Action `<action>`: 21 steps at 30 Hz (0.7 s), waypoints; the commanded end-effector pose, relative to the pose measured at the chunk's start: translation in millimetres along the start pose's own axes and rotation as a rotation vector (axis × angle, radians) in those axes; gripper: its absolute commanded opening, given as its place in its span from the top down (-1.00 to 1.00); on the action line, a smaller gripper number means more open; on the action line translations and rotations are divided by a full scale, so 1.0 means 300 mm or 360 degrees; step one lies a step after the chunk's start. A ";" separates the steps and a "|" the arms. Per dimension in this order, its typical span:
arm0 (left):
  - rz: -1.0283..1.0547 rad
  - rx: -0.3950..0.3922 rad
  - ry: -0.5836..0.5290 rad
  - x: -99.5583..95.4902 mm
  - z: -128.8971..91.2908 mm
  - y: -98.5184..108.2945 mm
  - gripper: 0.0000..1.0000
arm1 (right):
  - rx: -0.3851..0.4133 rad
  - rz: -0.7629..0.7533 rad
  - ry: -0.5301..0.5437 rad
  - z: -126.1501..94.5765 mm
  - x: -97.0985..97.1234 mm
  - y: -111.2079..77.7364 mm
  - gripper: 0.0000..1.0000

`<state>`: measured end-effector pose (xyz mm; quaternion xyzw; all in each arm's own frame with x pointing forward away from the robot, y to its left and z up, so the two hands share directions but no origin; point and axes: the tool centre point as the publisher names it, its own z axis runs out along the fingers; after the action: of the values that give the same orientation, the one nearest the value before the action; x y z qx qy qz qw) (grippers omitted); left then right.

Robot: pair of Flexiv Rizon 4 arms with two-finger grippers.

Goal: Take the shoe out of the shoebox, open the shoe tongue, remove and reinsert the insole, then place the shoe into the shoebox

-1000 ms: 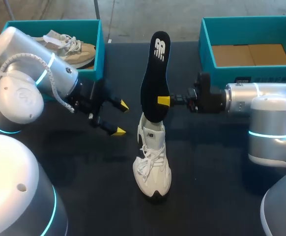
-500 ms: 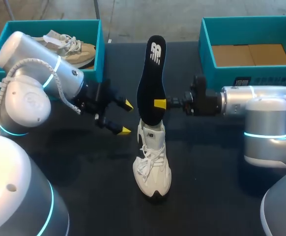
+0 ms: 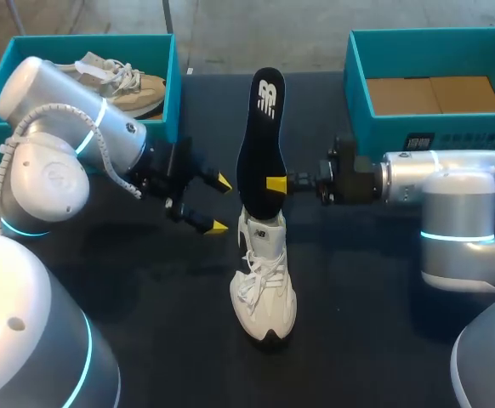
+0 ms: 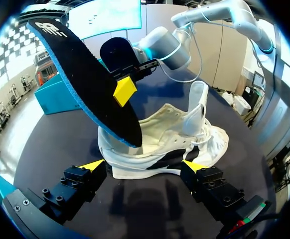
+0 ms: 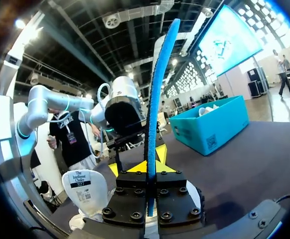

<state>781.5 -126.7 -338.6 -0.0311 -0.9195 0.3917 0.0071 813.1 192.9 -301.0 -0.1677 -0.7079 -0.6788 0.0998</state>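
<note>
Black insole sits pinched edge-on in my right gripper. My left gripper, at ten o'clock of the shoe, gapes empty. Unbraced, the shoe could topple when I push.

Clamped in the right gripper: the insole, seen edge-on — a thin blue strip rising upright, one yellow-tipped finger pressed to each face. Beside and below the gripper: the white shoe, tongue raised, label facing out. Beyond the insole: the left arm, over the dark table. Farther back: a teal box — second shoe inside.
</note>
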 end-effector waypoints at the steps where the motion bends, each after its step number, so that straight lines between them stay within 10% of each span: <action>1: 0.0000 -0.0004 -0.0002 0.001 0.003 0.001 -1.00 | 0.0029 0.0002 0.0015 0.010 -0.009 -0.007 1.00; 21: 0.0000 -0.0004 -0.0002 0.001 0.003 0.001 -1.00 | 0.0115 0.0075 0.0011 0.014 -0.004 -0.111 1.00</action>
<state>781.5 -126.8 -338.8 -0.0310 -0.9196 0.3916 0.0070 803.9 193.9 -329.5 -0.1758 -0.7259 -0.6533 0.1242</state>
